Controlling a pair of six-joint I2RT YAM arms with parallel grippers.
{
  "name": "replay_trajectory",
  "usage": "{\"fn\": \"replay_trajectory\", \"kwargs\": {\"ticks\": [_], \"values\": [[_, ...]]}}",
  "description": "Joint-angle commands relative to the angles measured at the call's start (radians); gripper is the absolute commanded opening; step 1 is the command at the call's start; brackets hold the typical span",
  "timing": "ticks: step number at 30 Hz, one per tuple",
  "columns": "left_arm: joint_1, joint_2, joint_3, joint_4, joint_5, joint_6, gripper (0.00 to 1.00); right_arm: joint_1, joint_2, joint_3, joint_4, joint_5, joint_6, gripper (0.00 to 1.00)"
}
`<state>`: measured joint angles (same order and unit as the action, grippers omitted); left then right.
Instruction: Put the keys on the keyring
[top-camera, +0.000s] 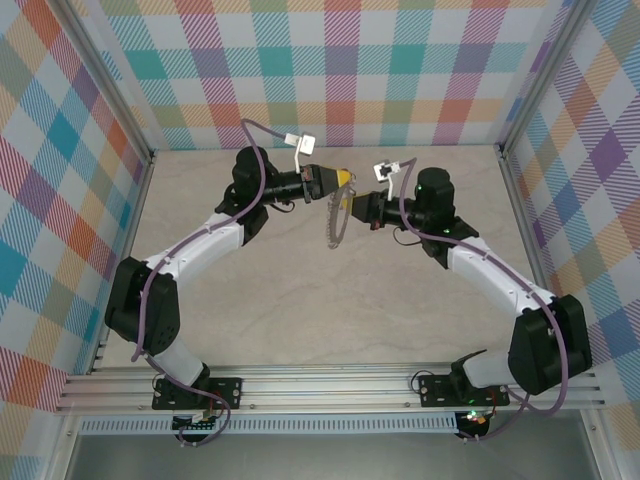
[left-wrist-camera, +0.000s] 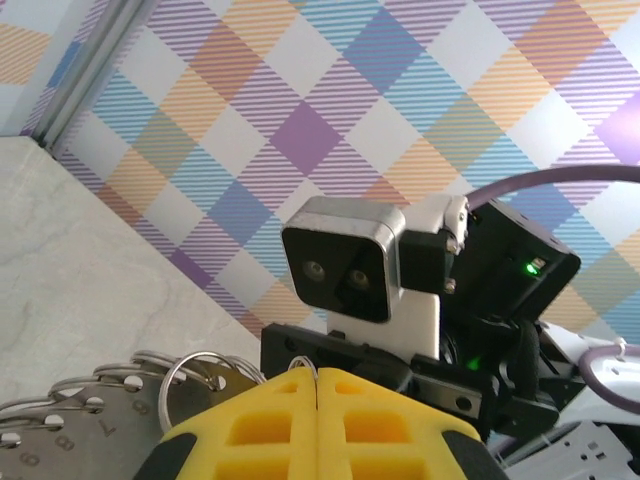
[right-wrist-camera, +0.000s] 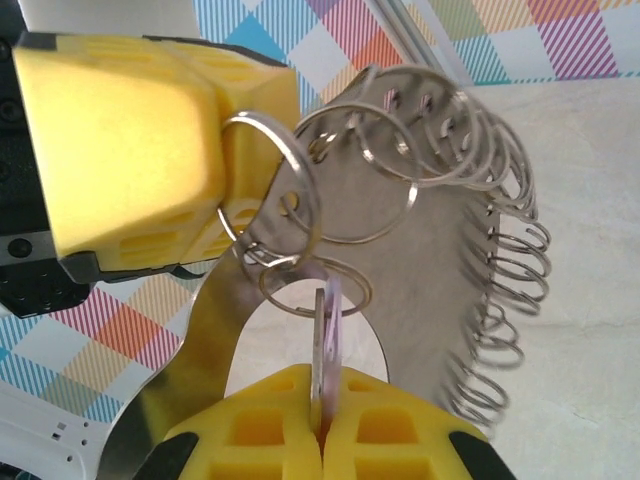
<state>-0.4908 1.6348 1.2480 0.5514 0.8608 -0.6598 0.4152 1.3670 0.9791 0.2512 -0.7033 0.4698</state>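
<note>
- Jaws of the left gripper (top-camera: 346, 178): pressed together and pinching the rim of the keyring (top-camera: 333, 228). Seen in the left wrist view (left-wrist-camera: 316, 380) as one closed yellow seam.
- Keyring: held up almost edge-on between the two grippers, over the far middle of the counter (top-camera: 300, 310).
- Same keyring from the right wrist (right-wrist-camera: 440, 270): a flat grey hoop, with silvery wire loops (right-wrist-camera: 505, 290) fanned along its outer edge and the left gripper (right-wrist-camera: 220, 150) clamped at its upper left.
- Key (right-wrist-camera: 328, 320): lilac head upward, against a small loop at the hoop's inner edge. Cannot tell whether it is threaded through.
- Jaws of the right gripper (right-wrist-camera: 322, 400): closed, nipping the key's pale shaft between the yellow pads, just right of the keyring in the top view (top-camera: 353, 207).
</note>
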Motion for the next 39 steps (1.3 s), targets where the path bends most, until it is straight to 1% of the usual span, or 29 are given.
{"fn": "replay_trajectory", "kwargs": {"ticks": [1, 6, 9, 14, 21, 23, 24, 25, 28, 30, 34, 39], "values": [[-0.023, -0.037, -0.018, 0.112, -0.060, -0.070, 0.00, 0.033, 0.015, 0.038, -0.006, 0.002, -0.010, 0.00], [-0.034, -0.048, -0.051, 0.114, -0.104, -0.105, 0.00, 0.037, 0.022, 0.036, 0.029, 0.034, 0.032, 0.00], [-0.044, -0.047, -0.065, 0.121, -0.122, -0.117, 0.00, 0.044, 0.042, 0.053, 0.044, 0.021, 0.053, 0.00], [-0.048, -0.035, -0.088, 0.157, -0.140, -0.141, 0.00, 0.067, 0.066, 0.096, -0.015, -0.014, 0.022, 0.00], [-0.048, -0.010, -0.109, 0.217, -0.173, -0.197, 0.00, 0.066, 0.036, 0.082, -0.104, 0.016, -0.021, 0.00], [-0.048, -0.006, -0.113, 0.233, -0.180, -0.213, 0.00, 0.065, 0.021, 0.075, -0.119, 0.026, -0.025, 0.04], [-0.048, -0.005, -0.114, 0.238, -0.186, -0.221, 0.00, 0.065, 0.012, 0.072, -0.126, 0.030, -0.025, 0.08], [-0.048, -0.004, -0.116, 0.242, -0.190, -0.227, 0.00, 0.065, 0.003, 0.069, -0.133, 0.036, -0.024, 0.15], [-0.047, -0.001, -0.121, 0.260, -0.201, -0.250, 0.00, 0.064, -0.029, 0.064, -0.163, 0.049, -0.020, 0.32], [-0.048, -0.001, -0.123, 0.272, -0.208, -0.266, 0.00, 0.061, -0.056, 0.057, -0.186, 0.056, -0.013, 0.39], [-0.046, -0.001, -0.128, 0.295, -0.216, -0.295, 0.00, 0.033, -0.139, 0.029, -0.227, 0.054, -0.003, 0.43], [-0.045, -0.001, -0.129, 0.316, -0.218, -0.321, 0.00, -0.033, -0.265, -0.022, -0.225, 0.105, 0.061, 0.46]]}}
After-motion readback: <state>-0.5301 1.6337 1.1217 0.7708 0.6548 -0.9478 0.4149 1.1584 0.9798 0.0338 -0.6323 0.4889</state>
